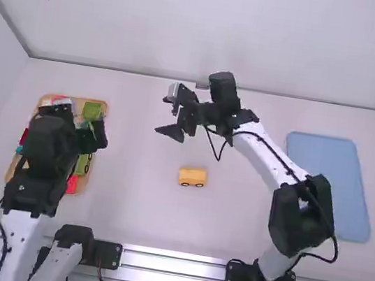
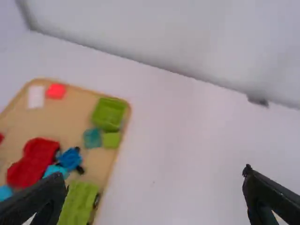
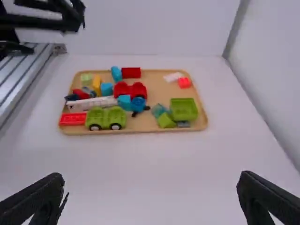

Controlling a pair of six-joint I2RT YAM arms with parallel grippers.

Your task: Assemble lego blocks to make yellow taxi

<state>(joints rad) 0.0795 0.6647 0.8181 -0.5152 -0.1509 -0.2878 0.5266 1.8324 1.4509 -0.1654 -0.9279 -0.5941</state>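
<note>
High view: yellow wheeled block (image 1: 192, 177) sat on bench (image 1: 128, 209), apart from tray (image 3: 159, 88). Both your pincers, left pincer (image 2: 154, 174) and right pincer (image 3: 150, 176), hung spread, empty. No pieces around yellow wheeled block risked snagging your fingertips, spoiling grip.

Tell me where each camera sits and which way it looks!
High view: above and behind, facing forward, down onto the table; both arms show.
Left wrist view: on that arm, facing tray and back wall; left gripper shows.
Right wrist view: on that arm, facing leftward; right gripper and some left arm show.
Both wrist views see the tray.
</note>
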